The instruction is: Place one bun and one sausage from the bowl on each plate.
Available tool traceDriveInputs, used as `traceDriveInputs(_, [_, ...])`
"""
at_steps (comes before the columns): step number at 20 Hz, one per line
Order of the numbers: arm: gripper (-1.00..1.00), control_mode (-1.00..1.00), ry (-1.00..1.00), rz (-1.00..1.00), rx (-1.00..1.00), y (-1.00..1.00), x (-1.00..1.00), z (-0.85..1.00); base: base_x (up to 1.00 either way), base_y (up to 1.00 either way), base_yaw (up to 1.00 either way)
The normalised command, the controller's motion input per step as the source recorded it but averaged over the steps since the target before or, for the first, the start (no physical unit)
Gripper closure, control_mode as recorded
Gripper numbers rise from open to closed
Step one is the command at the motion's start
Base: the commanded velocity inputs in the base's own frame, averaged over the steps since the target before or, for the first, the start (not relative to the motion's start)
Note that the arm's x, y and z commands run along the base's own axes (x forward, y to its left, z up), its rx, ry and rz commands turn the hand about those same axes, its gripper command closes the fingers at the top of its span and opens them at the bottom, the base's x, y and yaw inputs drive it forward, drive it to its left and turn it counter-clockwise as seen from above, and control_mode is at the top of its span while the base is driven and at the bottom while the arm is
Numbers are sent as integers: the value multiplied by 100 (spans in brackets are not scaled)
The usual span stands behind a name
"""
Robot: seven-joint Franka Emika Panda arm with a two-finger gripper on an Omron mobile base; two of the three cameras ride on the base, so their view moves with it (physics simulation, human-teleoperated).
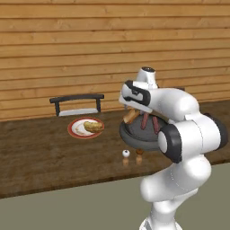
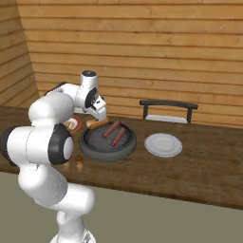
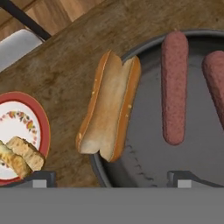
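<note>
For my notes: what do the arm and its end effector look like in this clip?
A glossy white arm of rounded segments, with dark grey-black bands at the joints. The end effector has two small dark, blocky finger tips. No cables or markings can be made out.

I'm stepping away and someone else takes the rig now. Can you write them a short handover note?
Gripper: open, holding nothing, hovering over the bowl's left rim.
Bowl: two sausages lie inside; one bun rests across its rim.
Red-rimmed plate: has a bun, no sausage.
White plate: has nothing on it.
Done: one bun placed.
Left: one sausage to the red-rimmed plate; the rim bun and the other sausage to the white plate.
</note>
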Motion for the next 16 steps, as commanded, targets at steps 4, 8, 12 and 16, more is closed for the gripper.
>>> traceDriveInputs(4, [-100, -100, 0, -10, 0, -4, 0, -7, 0, 0, 0])
traceDriveInputs(8, [-100, -100, 0, -3, 0, 0, 0, -19, 0, 0, 0])
traceDriveInputs(12, [-100, -100, 0, 0, 0, 0, 2, -18, 0, 0, 0])
traceDriveInputs(16, [-100, -100, 0, 0, 1, -2, 11, -14, 0, 0, 0])
